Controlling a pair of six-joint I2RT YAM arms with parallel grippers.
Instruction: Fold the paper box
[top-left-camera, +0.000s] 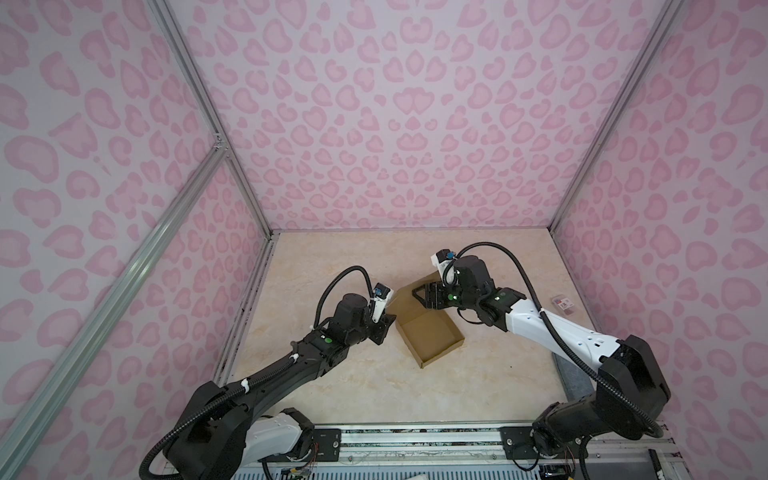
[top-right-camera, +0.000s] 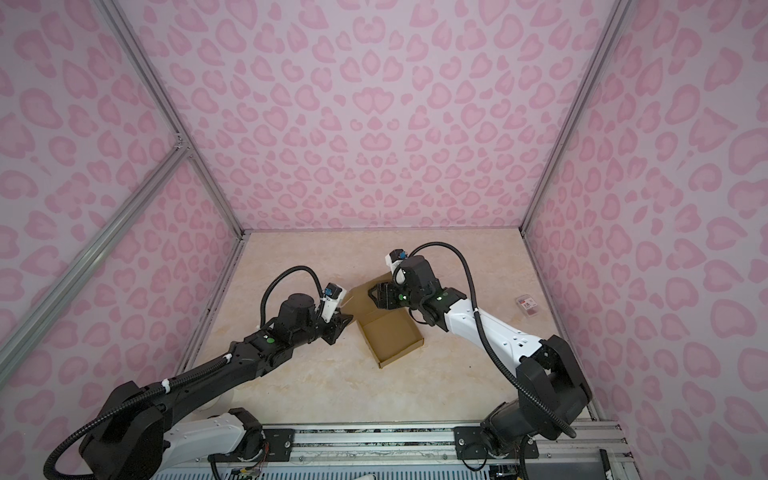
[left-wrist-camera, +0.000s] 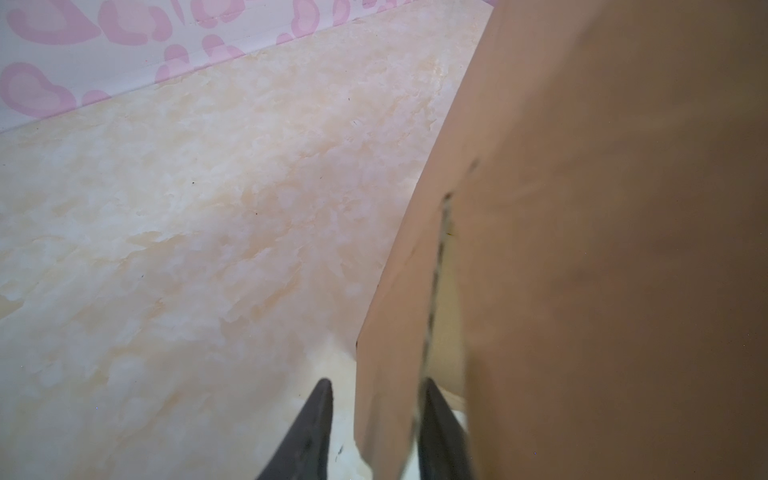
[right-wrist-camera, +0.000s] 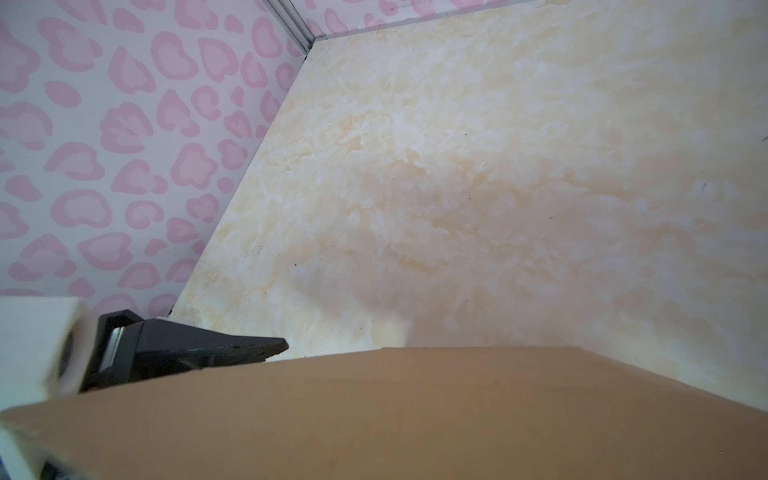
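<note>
three pink leopard-print walls (top-left-camera: 415, 124) fence in a cream marble-look table (top-left-camera: 374, 395). box (top-left-camera: 428, 336) sits mid-table, tray formed, lid (top-left-camera: 405, 301) raised at its far edge. right gripper (top-left-camera: 424, 294) is on the lid, jaws spread, probably propping it; can't confirm a grip. left gripper (left-wrist-camera: 376, 382) is part open, straddling the lid's side flap (left-wrist-camera: 390, 332), not pinched, likely to tuck it. packet (top-left-camera: 563, 302) lies far right.

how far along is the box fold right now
Done: the paper box tray walls stand up. In hand: left gripper straddles a side flap of the raised lid, jaws not clamped; right gripper sits at that lid. Left: tuck the flaps and close the lid.
</note>
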